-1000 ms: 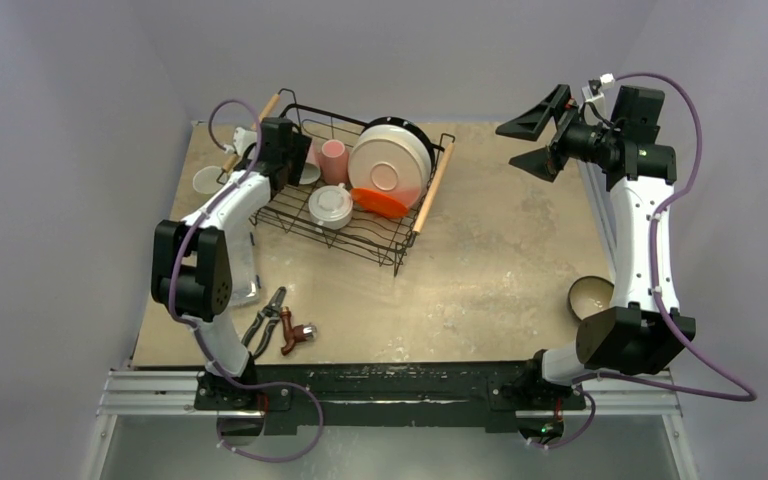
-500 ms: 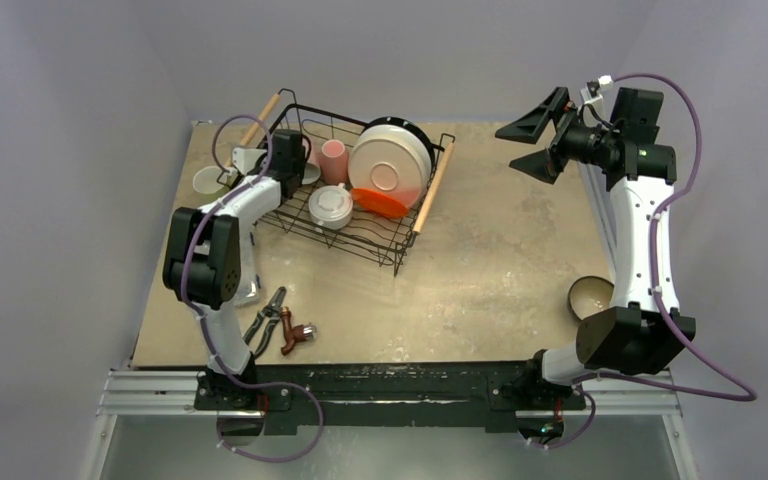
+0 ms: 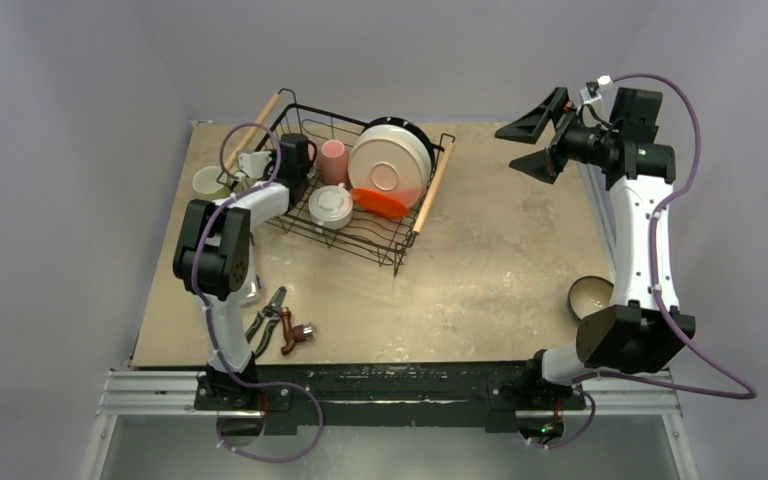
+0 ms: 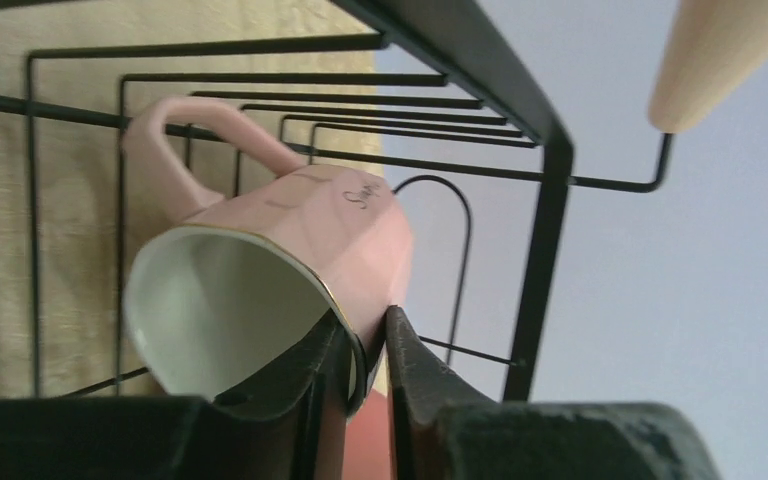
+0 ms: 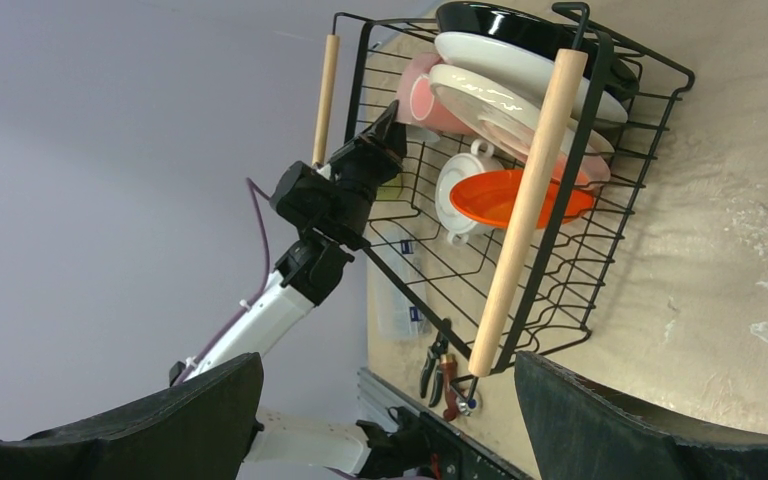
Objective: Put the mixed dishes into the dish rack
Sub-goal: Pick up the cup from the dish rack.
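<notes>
A yellow-green mug [image 3: 207, 181] stood on the bench [image 3: 500, 270] just left of the rack [image 3: 432, 188]. The left tool [image 4: 368, 340] pinched the rim of the pink mug [image 4: 290, 230], one finger inside and one outside. That mug lay tilted in the rack's left end, and the script on its side began with "S", the rest unreadable. Further right in the rack sat a white two-handled bowl [image 3: 331, 206], a cream plate [image 3: 390, 160] on edge and a red plate [image 3: 380, 203]. The right tool [image 3: 506, 148] hung spread and empty above the bench's far right. A dark bowl [image 3: 590, 297] sat at the right edge. The bench was mottled beige and the walls pale lilac-grey.
</notes>
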